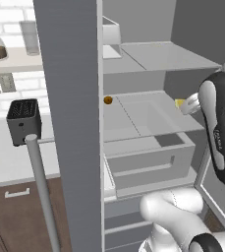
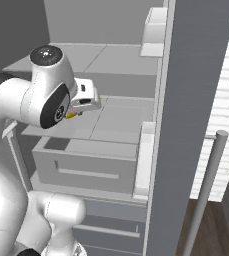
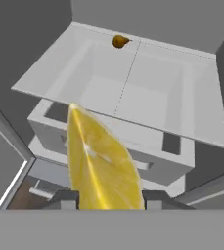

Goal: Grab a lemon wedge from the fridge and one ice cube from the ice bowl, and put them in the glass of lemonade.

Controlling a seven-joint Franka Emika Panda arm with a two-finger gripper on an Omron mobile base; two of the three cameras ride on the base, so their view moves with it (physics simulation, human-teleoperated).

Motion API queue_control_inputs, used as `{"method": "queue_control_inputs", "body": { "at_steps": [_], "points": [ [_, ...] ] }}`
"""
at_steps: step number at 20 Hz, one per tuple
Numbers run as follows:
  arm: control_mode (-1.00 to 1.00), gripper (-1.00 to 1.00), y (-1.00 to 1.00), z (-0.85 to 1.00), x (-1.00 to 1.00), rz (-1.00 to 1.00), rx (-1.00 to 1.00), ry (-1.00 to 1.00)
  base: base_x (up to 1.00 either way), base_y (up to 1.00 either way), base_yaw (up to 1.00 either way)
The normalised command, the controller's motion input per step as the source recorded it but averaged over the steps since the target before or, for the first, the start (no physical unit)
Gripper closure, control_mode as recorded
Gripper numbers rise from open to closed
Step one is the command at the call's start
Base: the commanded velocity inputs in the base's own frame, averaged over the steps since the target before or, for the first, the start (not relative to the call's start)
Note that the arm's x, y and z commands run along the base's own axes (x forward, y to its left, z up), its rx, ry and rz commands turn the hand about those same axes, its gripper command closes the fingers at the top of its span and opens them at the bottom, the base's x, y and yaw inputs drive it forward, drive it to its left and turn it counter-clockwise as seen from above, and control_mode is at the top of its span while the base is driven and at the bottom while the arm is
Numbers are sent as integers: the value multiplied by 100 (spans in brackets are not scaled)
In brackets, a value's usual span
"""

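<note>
The fridge (image 1: 70,118) door is standing open at my left, its bar handle (image 1: 41,189) jutting outward. An orange-brown pear (image 1: 108,100) is sitting at the back left of the glass shelf (image 1: 148,115), with bare shelf around it. My gripper (image 1: 186,104) is hovering over the shelf's right front edge, clamping the lemon wedge (image 3: 101,163) between its 2 fingers.

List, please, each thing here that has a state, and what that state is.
fridge: door open
lemon wedge: held between the gripper's fingers, lifted off the shelf
gripper: shut on the lemon wedge
orange-brown pear: resting on the middle shelf
drawer: closed
</note>
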Motion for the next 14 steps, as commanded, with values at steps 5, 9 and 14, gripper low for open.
{"method": "queue_control_inputs", "body": {
  "at_steps": [5,9,14],
  "points": [
    [-100,100,0,-79,-48,6,-13,11,0,0,0],
    [-100,100,2,-60,-15,2,-8,14,0,0,0],
    [100,100,0,0,0,0,0,0,-94,9,10]
  ]
}}
